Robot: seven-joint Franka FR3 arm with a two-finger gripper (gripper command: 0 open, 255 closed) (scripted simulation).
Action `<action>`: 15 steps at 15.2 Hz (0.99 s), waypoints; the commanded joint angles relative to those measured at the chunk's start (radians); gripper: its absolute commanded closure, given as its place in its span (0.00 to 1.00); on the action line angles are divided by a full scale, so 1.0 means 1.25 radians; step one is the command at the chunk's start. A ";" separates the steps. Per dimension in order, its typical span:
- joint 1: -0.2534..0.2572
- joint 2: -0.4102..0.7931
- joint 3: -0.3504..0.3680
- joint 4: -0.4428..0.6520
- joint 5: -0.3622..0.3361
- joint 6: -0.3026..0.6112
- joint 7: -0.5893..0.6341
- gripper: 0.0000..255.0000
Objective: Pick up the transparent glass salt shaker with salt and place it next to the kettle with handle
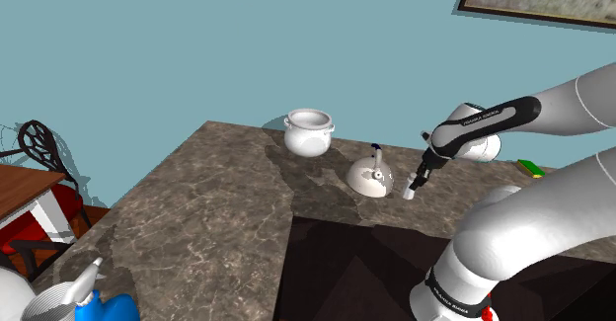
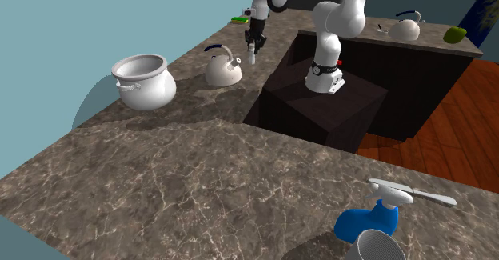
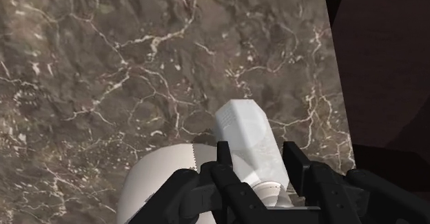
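In my shoulder view the gripper (image 1: 414, 184) clasps the salt shaker (image 1: 408, 195) just right of the kettle (image 1: 369, 177), near the counter (image 1: 197, 200) edge, arm angled down.

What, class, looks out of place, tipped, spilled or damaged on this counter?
Nothing stands out. The kettle and the white pot stand upright on the marbled counter, with nothing spilled. The shaker is clasped in the gripper beside the kettle.
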 commanded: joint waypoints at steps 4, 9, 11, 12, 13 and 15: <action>0.075 0.070 -0.085 -0.012 0.031 0.088 -0.038 1.00; 0.132 0.104 -0.142 -0.016 0.057 0.130 -0.062 1.00; 0.132 0.104 -0.142 -0.016 0.057 0.130 -0.062 1.00; 0.132 0.104 -0.142 -0.016 0.057 0.130 -0.062 1.00; 0.132 0.104 -0.142 -0.016 0.057 0.130 -0.062 1.00; 0.132 0.104 -0.142 -0.016 0.057 0.130 -0.062 0.00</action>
